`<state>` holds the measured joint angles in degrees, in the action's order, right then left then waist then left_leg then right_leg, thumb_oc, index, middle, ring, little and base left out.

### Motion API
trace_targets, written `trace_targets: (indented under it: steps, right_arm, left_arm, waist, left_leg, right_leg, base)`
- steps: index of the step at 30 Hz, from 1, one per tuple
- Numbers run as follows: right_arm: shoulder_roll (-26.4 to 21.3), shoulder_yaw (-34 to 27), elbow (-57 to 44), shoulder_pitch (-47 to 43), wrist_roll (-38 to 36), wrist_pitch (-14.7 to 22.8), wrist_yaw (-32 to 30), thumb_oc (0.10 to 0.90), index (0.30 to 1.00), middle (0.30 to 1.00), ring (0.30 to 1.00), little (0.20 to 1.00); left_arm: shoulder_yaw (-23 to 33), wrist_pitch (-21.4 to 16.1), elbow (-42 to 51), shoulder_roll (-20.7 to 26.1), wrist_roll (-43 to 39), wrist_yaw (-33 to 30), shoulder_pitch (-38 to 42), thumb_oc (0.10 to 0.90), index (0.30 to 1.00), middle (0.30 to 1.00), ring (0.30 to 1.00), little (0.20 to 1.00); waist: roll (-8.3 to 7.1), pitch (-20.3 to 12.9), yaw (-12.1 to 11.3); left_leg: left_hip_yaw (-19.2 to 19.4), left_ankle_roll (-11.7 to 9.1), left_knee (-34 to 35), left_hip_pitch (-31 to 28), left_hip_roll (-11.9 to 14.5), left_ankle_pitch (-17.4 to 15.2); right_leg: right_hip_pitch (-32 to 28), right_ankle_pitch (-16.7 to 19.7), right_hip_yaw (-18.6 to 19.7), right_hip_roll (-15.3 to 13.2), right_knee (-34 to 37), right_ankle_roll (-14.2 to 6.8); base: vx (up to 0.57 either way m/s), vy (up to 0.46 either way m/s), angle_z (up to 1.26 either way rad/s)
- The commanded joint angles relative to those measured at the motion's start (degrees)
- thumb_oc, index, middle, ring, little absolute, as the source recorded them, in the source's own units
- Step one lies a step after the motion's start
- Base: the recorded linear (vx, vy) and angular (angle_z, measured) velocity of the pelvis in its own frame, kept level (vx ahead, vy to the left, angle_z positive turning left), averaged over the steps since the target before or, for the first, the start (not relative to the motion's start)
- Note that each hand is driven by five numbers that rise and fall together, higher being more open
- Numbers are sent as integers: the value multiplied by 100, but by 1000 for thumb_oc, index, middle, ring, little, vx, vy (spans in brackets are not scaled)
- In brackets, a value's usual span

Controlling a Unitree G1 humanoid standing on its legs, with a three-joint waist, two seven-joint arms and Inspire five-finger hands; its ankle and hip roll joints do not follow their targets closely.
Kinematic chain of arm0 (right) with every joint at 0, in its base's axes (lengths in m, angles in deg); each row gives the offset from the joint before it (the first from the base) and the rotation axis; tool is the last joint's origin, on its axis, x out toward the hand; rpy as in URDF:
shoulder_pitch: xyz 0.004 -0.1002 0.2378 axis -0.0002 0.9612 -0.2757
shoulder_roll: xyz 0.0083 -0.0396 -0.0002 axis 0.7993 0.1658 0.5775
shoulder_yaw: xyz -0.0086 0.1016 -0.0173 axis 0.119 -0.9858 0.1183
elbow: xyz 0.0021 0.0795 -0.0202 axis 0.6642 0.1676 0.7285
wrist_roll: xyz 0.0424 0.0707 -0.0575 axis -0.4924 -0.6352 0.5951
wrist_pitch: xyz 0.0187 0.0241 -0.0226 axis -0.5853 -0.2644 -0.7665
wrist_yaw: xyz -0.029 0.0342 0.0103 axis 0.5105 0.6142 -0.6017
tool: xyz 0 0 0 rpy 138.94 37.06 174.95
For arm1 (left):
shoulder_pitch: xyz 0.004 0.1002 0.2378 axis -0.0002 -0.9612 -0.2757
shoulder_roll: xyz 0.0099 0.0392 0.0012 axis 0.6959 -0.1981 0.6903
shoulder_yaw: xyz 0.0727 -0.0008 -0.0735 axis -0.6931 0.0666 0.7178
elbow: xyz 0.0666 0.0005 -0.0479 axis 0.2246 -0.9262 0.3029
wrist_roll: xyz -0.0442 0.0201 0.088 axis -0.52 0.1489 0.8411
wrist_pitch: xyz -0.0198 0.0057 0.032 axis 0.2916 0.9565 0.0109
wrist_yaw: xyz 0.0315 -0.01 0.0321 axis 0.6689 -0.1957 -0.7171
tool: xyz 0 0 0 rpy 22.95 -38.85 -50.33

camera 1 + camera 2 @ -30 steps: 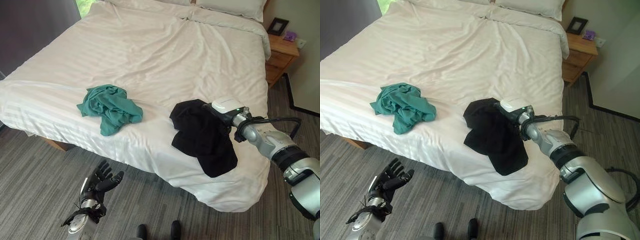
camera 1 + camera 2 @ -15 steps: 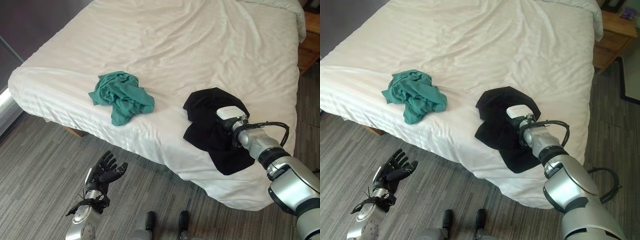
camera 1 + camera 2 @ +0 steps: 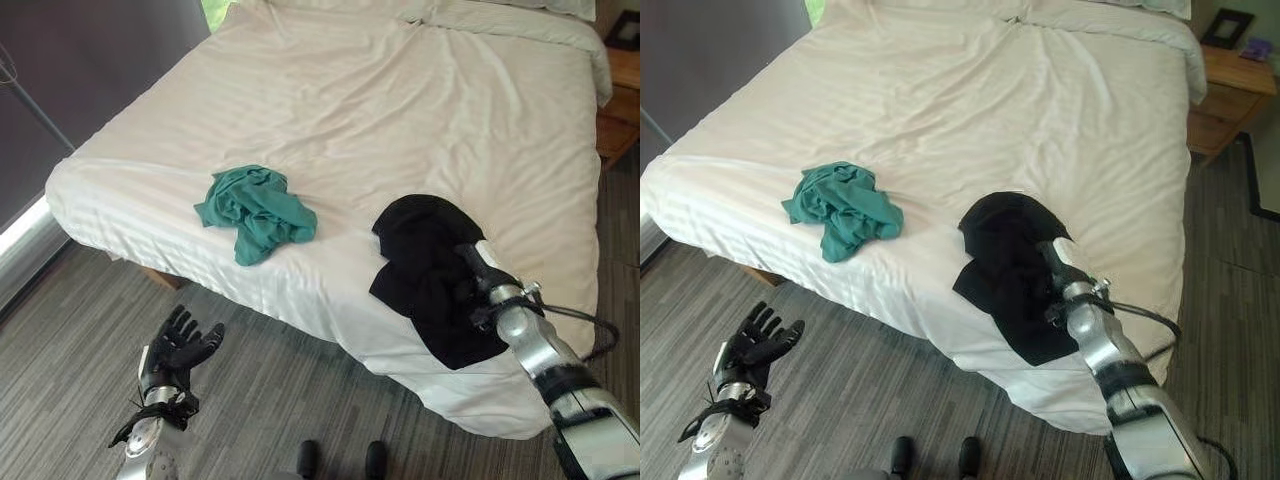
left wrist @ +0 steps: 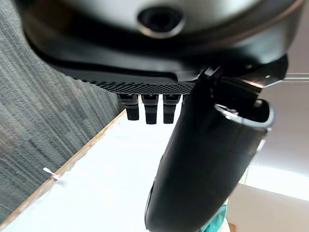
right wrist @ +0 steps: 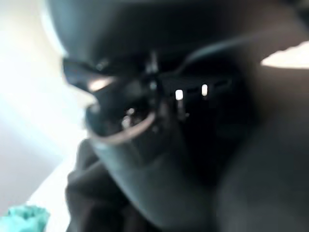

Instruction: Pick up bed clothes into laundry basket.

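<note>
We judge the step in hand to be the grasp of the black garment point(image 3: 428, 275), the 1st of 2 items to be lifted. The right hand point(image 3: 1052, 262) lies on or in this garment at the lower right of the frame, its arm entering from the lower right corner. Its fingers are buried in the dark cloth, and its own wrist view is too dim to settle the matter; we cannot tell whether they are open or closed on the fabric.

The left hand point(image 3: 178, 346) hangs idle over the grey floor point(image 3: 90, 330) at the lower left of the frame, fingers straight and spread, holding nothing.

The black garment lies crumpled near the bed's point(image 3: 400, 110) lower right edge, one part bunched into a rounded mound, the rest trailing flat toward the mattress edge and partly draped over it. It looks soft and limp; in our judgement it will sag and trail when raised. The green garment point(image 3: 256, 208) lies in a loose heap left of centre, well apart from the black one and untouched.

We see no laundry basket, so its place cannot be stated.

Next move, as we judge it: confirm a firm closure on a thick fold of the black cloth, lift clear of the sheet without dragging the bedding along, then locate the basket. Risk: a thin pinch may slip, or catch the white sheet beneath.
</note>
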<state>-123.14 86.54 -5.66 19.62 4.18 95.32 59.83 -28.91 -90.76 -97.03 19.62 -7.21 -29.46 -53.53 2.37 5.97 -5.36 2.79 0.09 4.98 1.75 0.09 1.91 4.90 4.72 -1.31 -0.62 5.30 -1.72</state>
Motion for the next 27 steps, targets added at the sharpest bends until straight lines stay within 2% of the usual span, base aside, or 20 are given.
trace_targets:
  steps: [1,3,4,5,7,9,10,11,12,13,15,16,17,18,19,20,21,22,25,27]
  right_arm:
    - [-396,-455,127,1193,-297,-23,20,400,300,300,300,300]
    - [-378,-951,-83,1533,-438,32,-68,400,300,300,300,300]
    - [-388,-1383,-276,1839,-530,120,-201,400,300,300,300,300]
    - [-377,-1426,-308,1874,-525,110,-194,400,300,300,300,300]
    - [-314,-1705,-590,2105,-541,118,-203,400,300,300,300,300]
    - [-311,-1849,-618,2203,-490,87,-251,400,300,300,300,300]
    - [-220,-1979,-752,2327,-517,103,-285,400,300,300,300,300]
    - [-206,-1998,-776,2353,-514,94,-281,400,300,300,300,300]
    - [-206,-2044,-956,2476,-466,157,-271,400,300,300,300,300]
    - [-197,-2061,-981,2499,-461,147,-265,400,300,300,300,300]
    - [-207,-2056,-1206,2467,-460,237,-281,400,300,300,300,300]
    - [-204,-2056,-1218,2471,-458,230,-280,400,300,300,300,300]
    - [-224,-2040,-1232,2447,-446,252,-257,400,300,300,300,300]
    - [-217,-2103,-1300,2481,-438,252,-232,400,300,300,300,300]
    - [-212,-2109,-1322,2493,-435,241,-225,400,300,300,300,300]
    - [-127,-2237,-1366,2608,-422,218,-265,400,300,300,300,300]
    - [-119,-2245,-1372,2609,-421,216,-264,400,300,300,300,300]
    - [41,-2323,-1333,2629,-596,227,-301,400,300,300,300,300]
    - [-9,-2118,-1281,2500,-438,148,-189,400,300,300,300,300]
    - [-74,-2038,-1363,2448,-530,151,-26,400,300,300,300,300]
  left_arm:
    - [446,-601,463,166,382,58,520,800,900,900,900,900]
    - [504,-614,559,189,424,20,641,800,900,900,900,900]
    - [529,-635,597,204,370,17,843,800,900,900,900,900]
    - [509,-636,591,211,369,17,862,800,900,900,900,900]
    - [543,-664,656,183,351,-11,991,800,900,900,900,900]
    - [617,-694,744,112,331,-83,1065,800,900,900,900,900]
    - [646,-725,778,125,358,-158,1148,800,900,900,900,900]
    - [633,-725,776,132,361,-163,1152,800,900,900,900,900]
    - [667,-748,783,290,513,-251,1299,800,900,900,900,900]
    - [657,-749,777,292,517,-255,1304,800,900,900,900,900]
    - [785,-891,838,611,850,-442,1511,800,900,900,900,900]
    - [784,-891,841,607,866,-457,1512,800,900,900,900,900]
    - [885,-974,947,674,926,-516,1532,800,900,900,900,900]
    - [955,-1042,1011,771,973,-541,1624,800,900,900,900,900]
    - [955,-1044,1008,772,976,-543,1624,800,900,900,900,900]
    - [935,-1162,978,1027,1179,-757,1968,800,900,900,900,900]
    - [929,-1166,974,1033,1180,-760,1980,800,900,900,900,900]
    - [931,-1225,946,1536,1428,-1008,2391,800,900,900,900,900]
    - [1122,-1083,1072,2112,1944,-1232,2559,800,900,900,900,900]
    - [1104,-754,550,3084,2576,-1420,2942,800,900,900,900,900]
  waist:
    - [-89,3,456]
    - [-213,88,552]
    - [-393,303,614]
    - [-381,305,599]
    - [-515,418,604]
    - [-645,438,647]
    - [-706,416,647]
    - [-710,402,631]
    - [-662,302,656]
    - [-686,320,633]
    - [-475,127,607]
    - [-481,159,584]
    - [-406,85,576]
    - [-345,-24,675]
    - [-351,-19,661]
    - [-282,-172,776]
    - [-276,-151,755]
    - [-261,-255,782]
    - [-282,-339,709]
    - [-264,-380,669]
  left_leg:
    - [-111,-216,-16,-179,-91,-212]
    - [-19,-281,-726,-73,-15,-298]
    - [47,-444,-1926,519,74,-14]
    - [33,-452,-2052,598,92,-61]
    - [-169,-452,-3099,1122,52,110]
    - [-218,-437,-3601,1521,210,308]
    - [-362,-472,-3557,1868,456,301]
    - [-360,-478,-3561,1877,460,292]
    - [-530,-618,-2823,1747,738,443]
    - [-505,-632,-2708,1660,735,497]
    - [-812,-793,-1037,1046,944,648]
    - [-778,-802,-914,938,959,701]
    - [-963,-797,-671,756,969,666]
    - [-713,-835,-461,568,1000,547]
    - [-688,-835,-414,521,1002,552]
    - [-423,-838,-252,243,1000,492]
    - [-417,-837,-261,263,1014,546]
    - [-210,-768,-313,170,892,398]
    - [-84,-591,-179,-6,725,158]
    - [81,-537,-221,-10,636,85]
  right_leg:
    - [-476,-855,102,6,-216,-404]
    - [-469,-905,239,-19,-423,-347]
    - [-472,-922,350,-86,-663,-270]
    - [-443,-933,342,-69,-692,-265]
    - [-423,-994,527,-34,-860,-156]
    - [-474,-986,685,-140,-889,-127]
    - [-496,-987,757,-254,-915,-142]
    - [-483,-992,763,-250,-919,-140]
    - [-534,-1047,849,-255,-927,-204]
    - [-557,-1040,865,-265,-924,-193]
    - [-681,-1213,1046,-180,-925,-316]
    - [-715,-1216,1070,-176,-928,-308]
    - [-704,-1258,1197,-165,-1041,-360]
    - [-736,-1319,1162,-202,-1014,-400]
    - [-754,-1326,1177,-206,-1007,-401]
    - [-804,-1287,1182,-351,-901,-522]
    - [-782,-1234,1206,-335,-898,-527]
    - [-857,-1156,1241,-615,-781,-716]
    - [-771,-1037,1351,-907,-744,-947]
    - [-711,-895,1360,-1050,-631,-1076]
  base:
    - [54,-31,-12]
    - [-60,-74,-17]
    - [-115,-78,-23]
    - [-113,-65,-31]
    - [-75,-11,-16]
    - [-27,54,-67]
    - [6,77,-109]
    - [97,169,-100]
    - [87,90,-81]
    - [179,186,-62]
    - [204,225,-57]
    - [143,232,-75]
    - [99,190,-92]
    - [105,197,-83]
    - [166,277,-82]
    - [68,180,-56]
    - [155,443,-30]
    - [98,360,-5]
    - [96,313,-18]
    - [30,205,-24]
